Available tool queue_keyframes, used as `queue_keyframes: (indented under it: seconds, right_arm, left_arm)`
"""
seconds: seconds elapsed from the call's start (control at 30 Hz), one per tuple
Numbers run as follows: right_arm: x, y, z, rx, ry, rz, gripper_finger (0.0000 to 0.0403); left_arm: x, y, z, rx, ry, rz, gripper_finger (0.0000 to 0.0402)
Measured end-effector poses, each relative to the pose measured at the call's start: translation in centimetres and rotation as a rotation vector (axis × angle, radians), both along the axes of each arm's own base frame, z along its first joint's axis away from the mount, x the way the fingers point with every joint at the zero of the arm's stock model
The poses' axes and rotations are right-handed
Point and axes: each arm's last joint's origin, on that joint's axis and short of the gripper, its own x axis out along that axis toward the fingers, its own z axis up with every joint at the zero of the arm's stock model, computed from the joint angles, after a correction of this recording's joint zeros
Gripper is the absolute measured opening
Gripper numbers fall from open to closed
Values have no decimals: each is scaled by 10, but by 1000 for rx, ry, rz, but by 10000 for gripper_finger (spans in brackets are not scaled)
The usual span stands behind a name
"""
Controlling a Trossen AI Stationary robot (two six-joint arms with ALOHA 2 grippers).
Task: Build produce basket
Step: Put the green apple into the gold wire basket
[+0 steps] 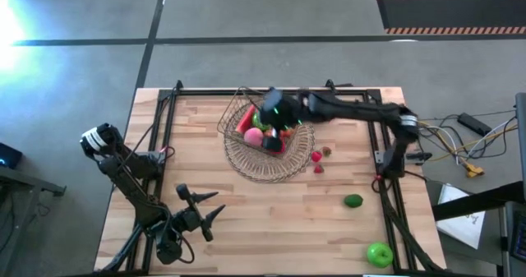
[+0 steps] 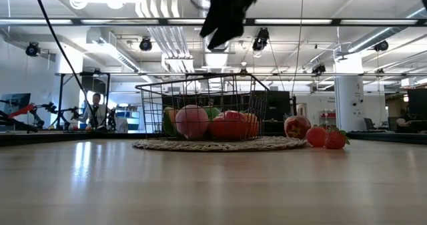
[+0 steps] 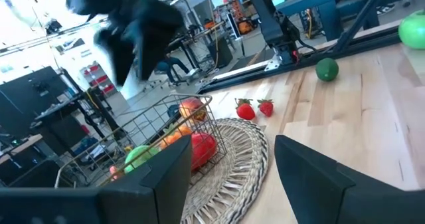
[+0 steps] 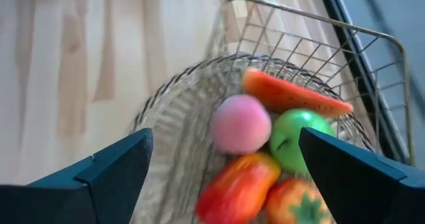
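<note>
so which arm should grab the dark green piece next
Right. Its open hand hangs over the basket, on the same side as the dark green piece; the left hand, also open, waits at the table's opposite near corner.

The right gripper (image 1: 275, 117) hides part of the basket (image 1: 234, 113) from above. The bright apple (image 3: 413, 32) is cut by the left wrist view's edge.

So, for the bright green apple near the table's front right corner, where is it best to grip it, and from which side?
Probably from straight above, with the fingers closing across the widest part of the bright green apple. It is round and sits alone on the bare table, apart from the darker green piece, so no side is blocked. The right gripper, open above the basket, looks nearer to it than the left gripper.
</note>
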Motion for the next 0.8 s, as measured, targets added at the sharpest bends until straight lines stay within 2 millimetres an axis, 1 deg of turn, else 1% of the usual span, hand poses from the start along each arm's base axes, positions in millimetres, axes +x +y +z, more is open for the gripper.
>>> queue_keyframes:
  seconds: [0.07,0.13,0.27,0.4,0.5,0.6,0.7,0.8]
  right_arm:
    - [-13,29,5,-40,-1,-4,370]
    - [-28,59,4,-76,2,-22,370]
    - [-60,111,-15,-146,27,-97,370]
    - [-97,149,-36,-164,19,-202,369]
    - [-125,166,-50,-104,20,-287,369]
    - [-147,175,-64,-30,31,-360,369]
    - [-166,180,-76,45,46,-416,369]
    - [-179,179,-90,106,106,-440,369]
  left_arm:
    - [0,0,0,-3,-1,0,199]
    - [-1,1,-2,-15,-7,1,199]
    - [-1,3,-6,-25,-12,4,199]
    - [0,4,-9,-16,-6,9,199]
    - [2,5,-9,-16,-6,20,199]
    - [6,9,-9,-14,-5,37,199]
    - [10,14,-11,-8,-1,60,199]
    - [14,19,-12,-5,1,85,199]
